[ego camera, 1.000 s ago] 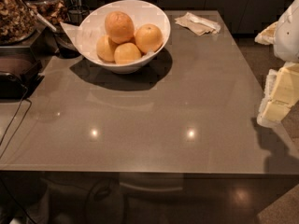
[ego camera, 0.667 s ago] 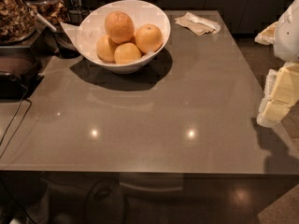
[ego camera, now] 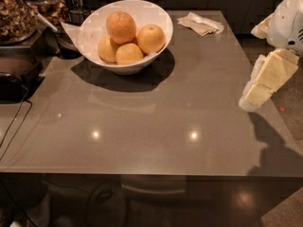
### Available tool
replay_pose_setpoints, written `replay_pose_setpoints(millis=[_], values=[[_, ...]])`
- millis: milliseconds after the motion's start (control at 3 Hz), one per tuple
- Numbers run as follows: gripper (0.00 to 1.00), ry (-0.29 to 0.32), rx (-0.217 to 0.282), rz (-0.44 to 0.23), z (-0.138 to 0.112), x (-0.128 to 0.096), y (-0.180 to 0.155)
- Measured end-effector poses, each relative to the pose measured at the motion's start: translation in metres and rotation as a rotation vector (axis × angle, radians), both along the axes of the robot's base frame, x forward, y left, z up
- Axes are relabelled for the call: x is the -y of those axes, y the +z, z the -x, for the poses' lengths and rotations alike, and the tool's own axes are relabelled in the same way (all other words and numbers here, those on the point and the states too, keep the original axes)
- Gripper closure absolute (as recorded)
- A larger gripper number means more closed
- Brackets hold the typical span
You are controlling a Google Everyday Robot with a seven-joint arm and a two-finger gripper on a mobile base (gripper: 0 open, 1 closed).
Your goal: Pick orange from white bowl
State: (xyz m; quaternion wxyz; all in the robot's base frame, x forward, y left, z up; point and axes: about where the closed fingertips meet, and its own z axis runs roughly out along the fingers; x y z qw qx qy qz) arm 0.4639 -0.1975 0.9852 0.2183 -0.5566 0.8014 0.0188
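The white bowl [ego camera: 92, 30] stands at the back left of the grey table [ego camera: 156, 122], its pointed lip to the left. It holds several oranges. The deeper, duller orange [ego camera: 121, 26] lies on top at the back. A brighter orange [ego camera: 150, 38] is on its right, and two paler ones [ego camera: 129, 54] lie in front. My gripper [ego camera: 254, 94], cream-coloured, hangs over the table's right edge, far to the right of the bowl and holding nothing.
A crumpled napkin [ego camera: 200, 23] lies at the back of the table, right of the bowl. Jars of nuts [ego camera: 16, 13], a dark cup [ego camera: 71, 41] and a black appliance [ego camera: 14, 77] with a cable crowd the left side.
My gripper has moved a little to the left and up, further over the table's right edge. The bowl and oranges have not moved.
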Motion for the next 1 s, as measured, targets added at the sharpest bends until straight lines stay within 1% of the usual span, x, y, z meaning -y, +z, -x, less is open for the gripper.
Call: replay_pose_setpoints(millis=[333, 667, 1000], values=[[0.0, 0.003, -0.017, -0.059, -0.0178, -0.0141, -0.0013], [0.0, 0.003, -0.017, -0.061, -0.0184, -0.0144, -0.0013], [0.0, -0.004, 0.0, -0.081, -0.0211, -0.0166, -0.0018]])
